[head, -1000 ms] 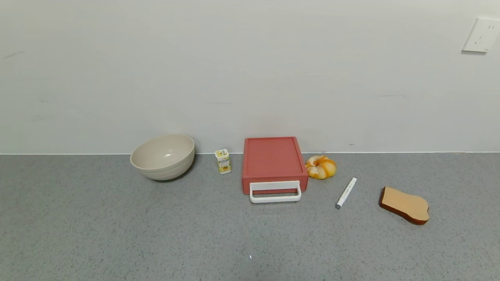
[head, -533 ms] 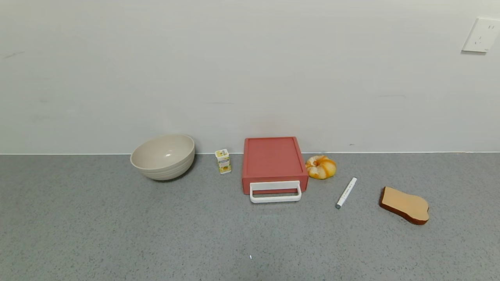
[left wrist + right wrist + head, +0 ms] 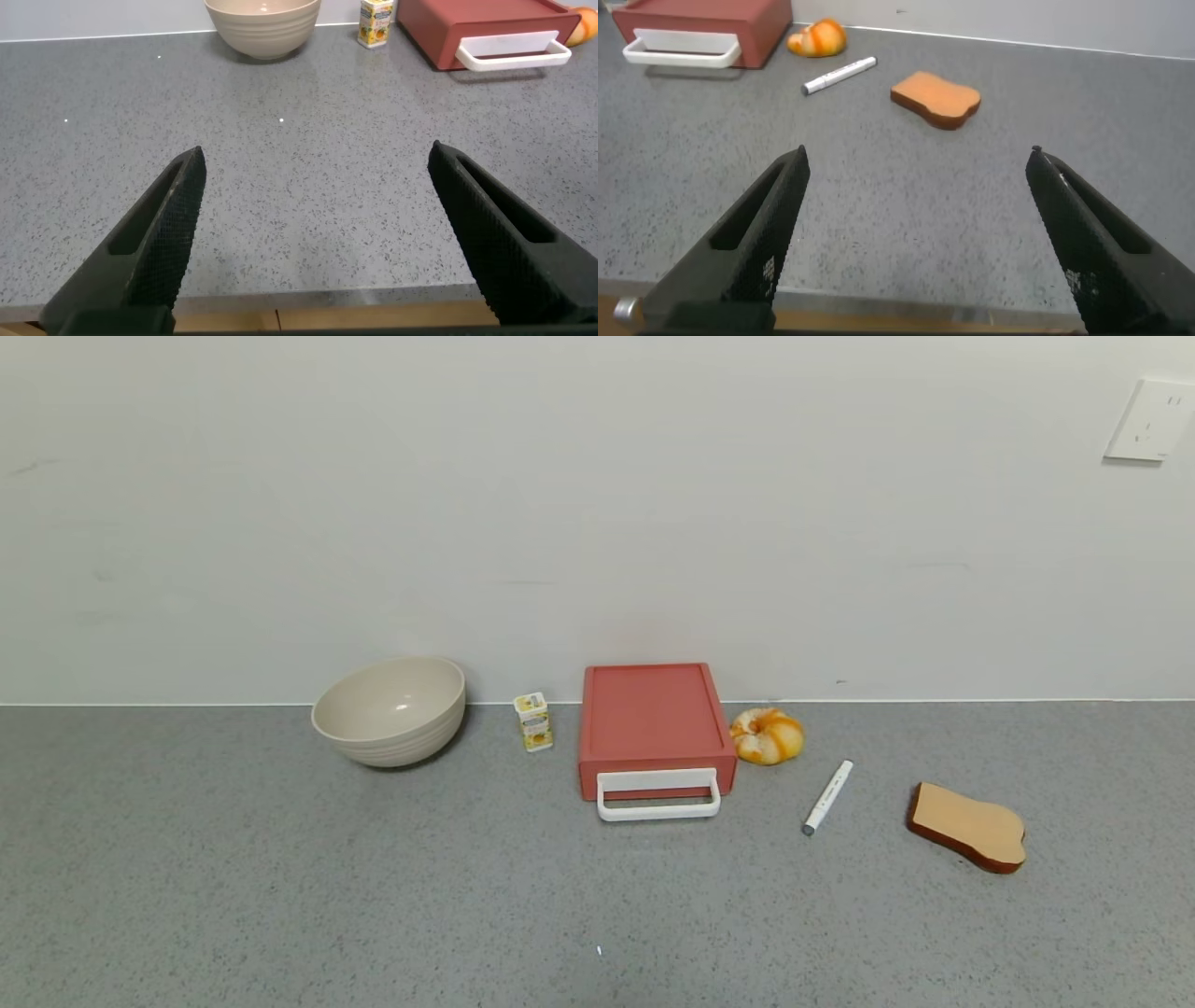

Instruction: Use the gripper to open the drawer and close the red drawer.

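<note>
The coral-red drawer box [image 3: 653, 723] stands against the wall at the table's middle, its drawer pushed in and its white loop handle [image 3: 658, 795] facing me. It also shows in the left wrist view [image 3: 486, 26] and the right wrist view [image 3: 701, 23]. Neither gripper shows in the head view. My left gripper [image 3: 318, 163] is open and empty over the table's front edge, far from the drawer. My right gripper [image 3: 920, 159] is open and empty, also over the front edge.
A beige bowl [image 3: 389, 711] and a small yellow carton [image 3: 533, 721] stand left of the drawer box. A bread roll [image 3: 766, 735], a white marker [image 3: 828, 797] and a toast slice [image 3: 967, 826] lie to its right. The grey table [image 3: 373, 896] has a grey front edge, with wood below it.
</note>
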Controlling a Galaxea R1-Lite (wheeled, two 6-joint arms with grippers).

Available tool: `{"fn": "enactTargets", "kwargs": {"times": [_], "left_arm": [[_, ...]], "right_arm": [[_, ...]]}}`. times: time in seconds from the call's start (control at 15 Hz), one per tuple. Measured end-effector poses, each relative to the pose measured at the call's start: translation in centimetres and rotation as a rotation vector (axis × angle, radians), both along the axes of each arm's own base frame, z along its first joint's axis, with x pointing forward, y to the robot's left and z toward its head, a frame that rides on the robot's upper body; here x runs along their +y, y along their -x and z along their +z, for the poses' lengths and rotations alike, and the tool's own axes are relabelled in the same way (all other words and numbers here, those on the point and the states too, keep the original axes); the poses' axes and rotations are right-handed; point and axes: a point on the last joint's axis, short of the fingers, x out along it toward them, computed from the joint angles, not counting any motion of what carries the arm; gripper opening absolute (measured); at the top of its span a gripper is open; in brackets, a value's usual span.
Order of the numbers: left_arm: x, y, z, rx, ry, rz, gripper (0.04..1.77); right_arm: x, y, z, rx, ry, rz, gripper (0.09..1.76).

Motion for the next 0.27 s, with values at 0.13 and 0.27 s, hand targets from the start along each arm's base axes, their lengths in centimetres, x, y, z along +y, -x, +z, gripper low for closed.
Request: {"fn": "enactTargets", "kwargs": {"times": [0.13,0.27], "left_arm": [[0.0,0.0,0.0,0.0,0.0,0.0,1.72],[0.0,0.0,0.0,0.0,0.0,0.0,1.72]], "right_arm": [[0.0,-0.02,-0.07,0.002,-0.006,-0.001,1.71],[-0.01,-0.03,-0.1,0.003,-0.009,-0.003,1.71]]}}
